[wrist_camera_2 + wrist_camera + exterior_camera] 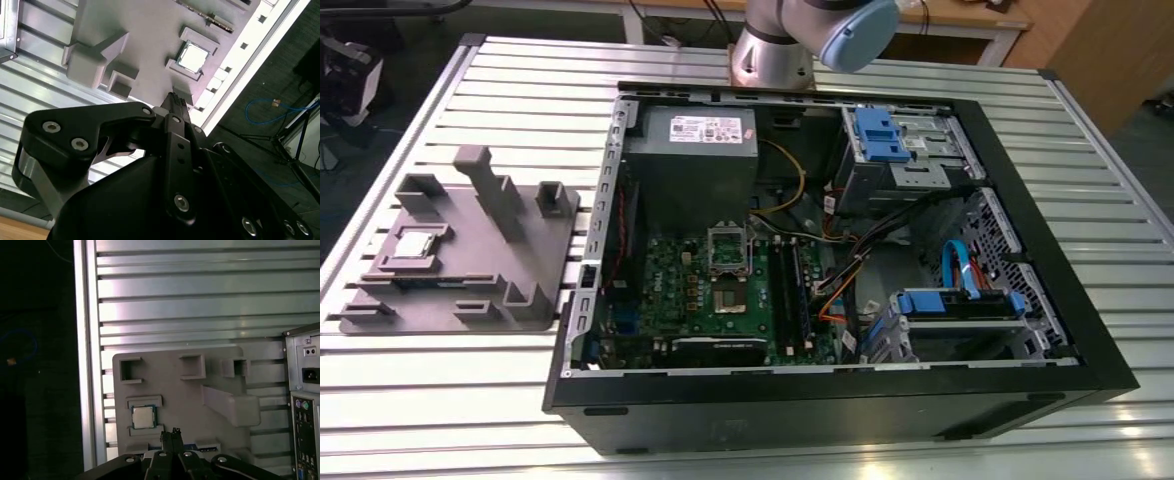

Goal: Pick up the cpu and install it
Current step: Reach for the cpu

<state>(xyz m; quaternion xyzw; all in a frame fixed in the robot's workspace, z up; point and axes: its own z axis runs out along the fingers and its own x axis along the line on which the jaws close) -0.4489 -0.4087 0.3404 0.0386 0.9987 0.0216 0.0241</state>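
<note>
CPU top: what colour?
The cpu top is pale silver-grey, shiny metal. It shows best in the second wrist view, sitting in the grey tray.

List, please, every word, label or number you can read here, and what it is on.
No text here can be read.
Label on the power supply: print too small to read.
Sticker on the drive bay: too small to read.
cpu top: no print can be made out.

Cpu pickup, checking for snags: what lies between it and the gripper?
In the first wrist view, the raised pocket ridge of the grey tray lies between gripper and cpu.
</note>
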